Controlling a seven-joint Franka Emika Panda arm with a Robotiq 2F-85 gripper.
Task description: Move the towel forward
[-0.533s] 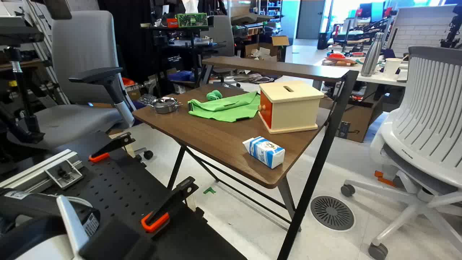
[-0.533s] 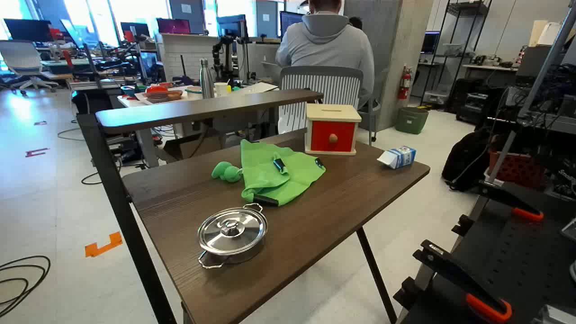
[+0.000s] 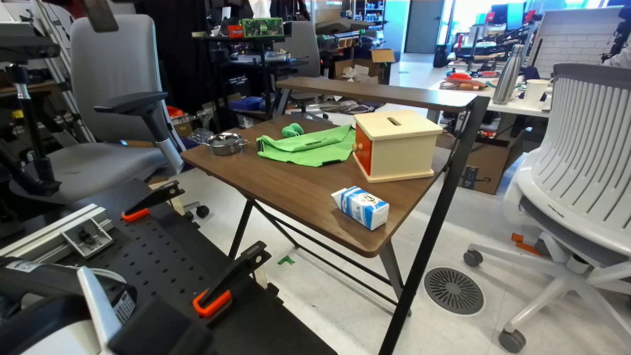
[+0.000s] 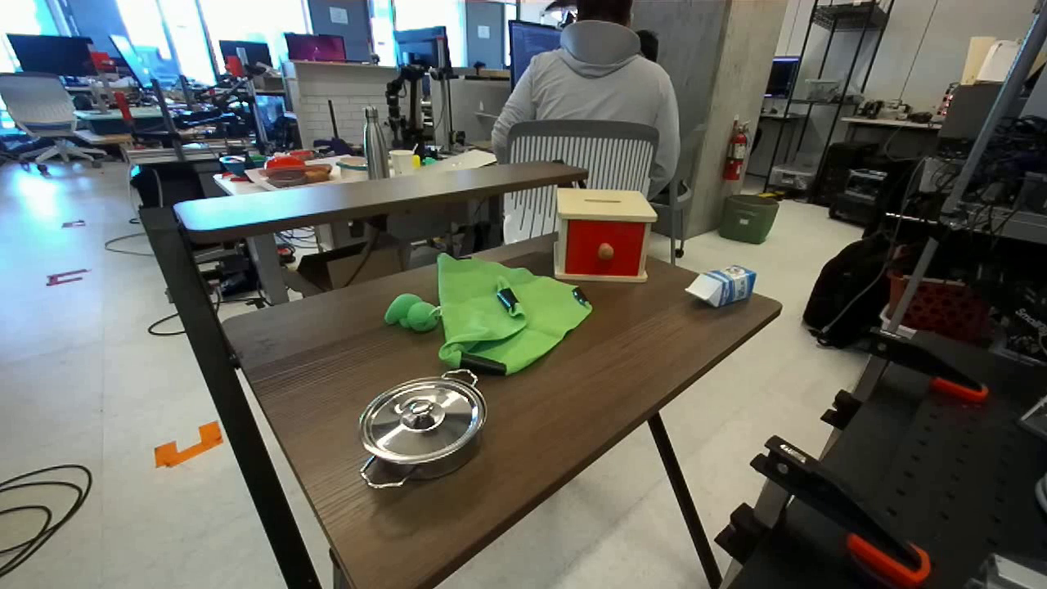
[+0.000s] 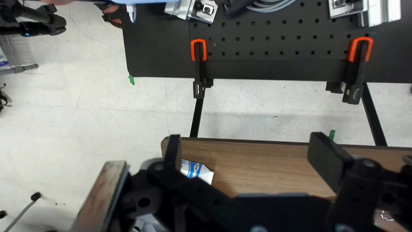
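1. Gripper [image 5: 246, 141], wrist view; released, its two fingers [image 5: 328, 161] standing wide apart; edge of the brown table [image 5: 257, 164] shows between them; held high above it.
2. Towel [image 4: 532, 323], in both exterior views; bright green, loosely spread, part of it folded over; black strips [image 4: 483, 364] show on it; lies around mid-table, toward the far side.
3. Lumpy green object [image 4: 413, 313], in an exterior view; two rounded parts; just left of the towel; whether they touch, cannot tell.
4. Lidded pot [image 4: 423, 432]; silver, upright, two looped handles; stands to the near left of the towel, apart from it.
5. Wooden box [image 4: 605, 233]; pale top and sides, red front with a round knob [image 4: 605, 251]; to the far right of the towel, near it.
6. Milk carton [image 4: 724, 286]; blue and white, on its side; at the table's right end, apart from the box; partly covered by a finger in the wrist view.
7. Black bench [image 5: 267, 46], wrist view; perforated top; two orange-and-black clamps [image 5: 199, 67] on its edge; a strip of pale floor [image 5: 267, 109] between bench and table.
8. Person in a grey hoodie [image 4: 585, 94], far side of an exterior view; back turned; slatted chair [image 4: 582, 135] between person and table.
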